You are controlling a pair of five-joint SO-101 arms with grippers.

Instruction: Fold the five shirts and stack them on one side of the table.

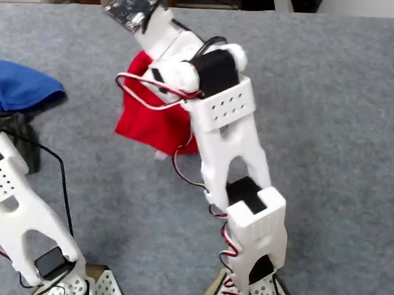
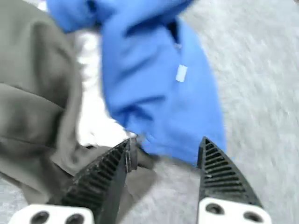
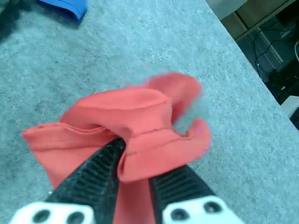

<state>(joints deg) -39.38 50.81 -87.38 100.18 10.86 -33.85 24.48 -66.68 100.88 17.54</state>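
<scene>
A red shirt (image 1: 149, 126) hangs bunched near the middle of the table, lifted off the grey surface. My right gripper (image 3: 138, 158) is shut on a fold of the red shirt (image 3: 140, 121). At the far left lies a crumpled blue shirt (image 1: 20, 86) with a dark grey shirt (image 1: 21, 132) just in front of it. My left gripper (image 2: 167, 142) is open, low over the near edge of the blue shirt (image 2: 154, 79), with the grey shirt (image 2: 32, 107) beside one finger. Nothing is between its fingers.
The table (image 1: 330, 94) is covered in grey felt, and its right half is bare. The far edge (image 1: 288, 13) runs along the top of the high view, with furniture behind it. A black cable (image 1: 58, 174) trails by the left arm (image 1: 17, 211).
</scene>
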